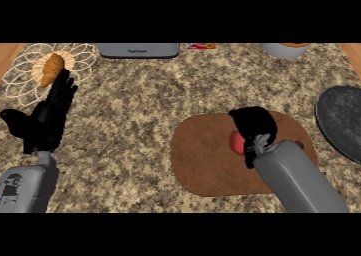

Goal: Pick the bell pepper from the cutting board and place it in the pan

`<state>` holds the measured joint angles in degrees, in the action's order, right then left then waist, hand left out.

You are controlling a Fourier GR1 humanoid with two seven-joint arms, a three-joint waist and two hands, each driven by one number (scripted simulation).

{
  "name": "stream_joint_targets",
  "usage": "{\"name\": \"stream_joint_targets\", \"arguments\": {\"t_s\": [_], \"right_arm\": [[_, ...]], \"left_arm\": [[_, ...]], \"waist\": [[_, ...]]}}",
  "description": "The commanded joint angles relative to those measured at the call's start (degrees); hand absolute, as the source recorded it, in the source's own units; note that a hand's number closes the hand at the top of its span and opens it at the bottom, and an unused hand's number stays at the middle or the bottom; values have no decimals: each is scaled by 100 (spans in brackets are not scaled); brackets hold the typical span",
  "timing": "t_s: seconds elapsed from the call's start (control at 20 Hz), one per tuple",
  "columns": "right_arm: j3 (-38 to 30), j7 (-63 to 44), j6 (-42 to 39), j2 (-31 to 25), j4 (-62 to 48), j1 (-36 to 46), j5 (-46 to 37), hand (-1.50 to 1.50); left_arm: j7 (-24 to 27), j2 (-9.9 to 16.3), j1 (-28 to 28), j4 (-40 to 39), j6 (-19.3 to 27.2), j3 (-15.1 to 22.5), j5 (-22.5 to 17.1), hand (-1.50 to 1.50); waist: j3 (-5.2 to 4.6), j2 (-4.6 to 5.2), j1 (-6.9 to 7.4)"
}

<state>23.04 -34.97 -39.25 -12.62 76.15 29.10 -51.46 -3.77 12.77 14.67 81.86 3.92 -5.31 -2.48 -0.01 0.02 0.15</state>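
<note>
We curl our right hand (251, 126) over the red bell pepper (235, 142), which sits on the cutting board (205, 160), to grasp it. Our left hand (48, 117) rests with fingers straight on the table (153, 90). The pan (347, 122) waits beyond, right.

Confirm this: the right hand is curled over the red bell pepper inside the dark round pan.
Wrong place. The head view shows the right hand curled over the red bell pepper on the brown wooden cutting board; the dark round pan sits apart, at the right.
</note>
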Motion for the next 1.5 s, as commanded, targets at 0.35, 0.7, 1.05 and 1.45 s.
{"name": "stream_joint_targets", "arguments": {"t_s": [0.35,0.7,1.05,1.45], "right_arm": [[222,890,308,292,-264,-121,-605,150],[1186,1835,934,-524,2237,-2946,-209,150],[855,2076,2463,-1702,4571,-4438,-701,150],[-10,2490,3894,-1815,6225,-5719,-488,150]], "left_arm": [[-162,-11,-107,292,-136,-81,20,0],[42,-27,-419,55,40,-261,4,0],[-200,16,-300,269,26,-222,15,0],[-31,2,-356,259,-22,-230,21,0]], "waist": [[1,-3,2],[6,-123,-395],[4,-87,-339],[8,-44,-240]]}}
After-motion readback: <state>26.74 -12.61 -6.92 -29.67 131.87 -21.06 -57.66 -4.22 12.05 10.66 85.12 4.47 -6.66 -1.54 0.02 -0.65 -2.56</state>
